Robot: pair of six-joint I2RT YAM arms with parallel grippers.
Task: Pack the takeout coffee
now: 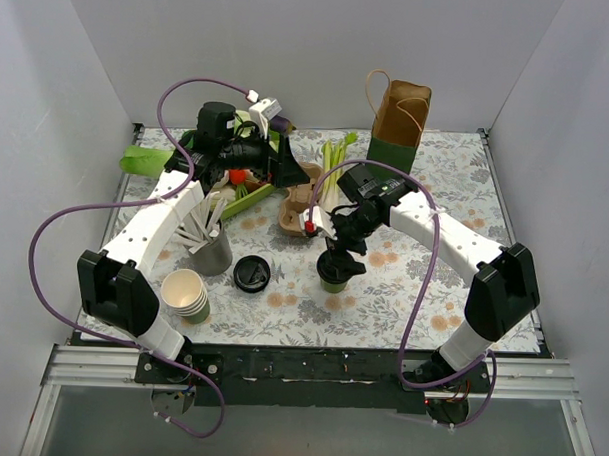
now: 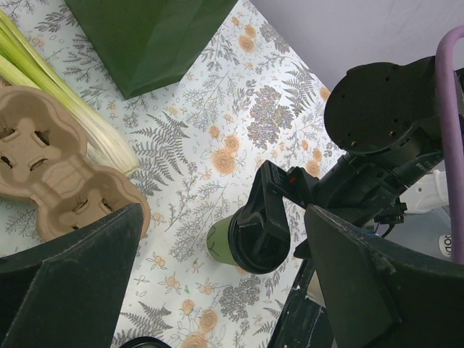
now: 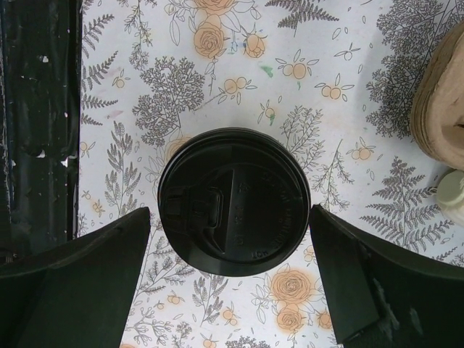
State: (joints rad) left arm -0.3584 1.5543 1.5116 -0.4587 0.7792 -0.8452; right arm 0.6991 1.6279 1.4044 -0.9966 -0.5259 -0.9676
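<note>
Small dark green paper cup (image 2: 220, 243), black plastic lid (image 3: 233, 201) on, stands upright centre-front on floral cloth (image 1: 432, 293). Right gripper (image 1: 338, 257) hovers over it, jaws wide either side, likely lining up grasp. Left gripper (image 1: 285, 165) wide, empty, parked clear.

Robot lab test cell, staged as café takeout counter. Shown by plain white panel walls (image 1: 311, 48) on 3 sides, aluminium rail (image 1: 90, 366) at near edge w/ left arm (image 1: 154, 233) & right arm (image 1: 454, 238) mounted there, and loose purple cable (image 2: 449, 145). Café props on floral tablecloth (image 1: 422, 302): brown-and-green paper bag (image 1: 398, 121), pulp cup carrier (image 2: 43, 159), stack of paper cups (image 1: 187, 294), grey cup of sticks (image 1: 212, 247).
</note>
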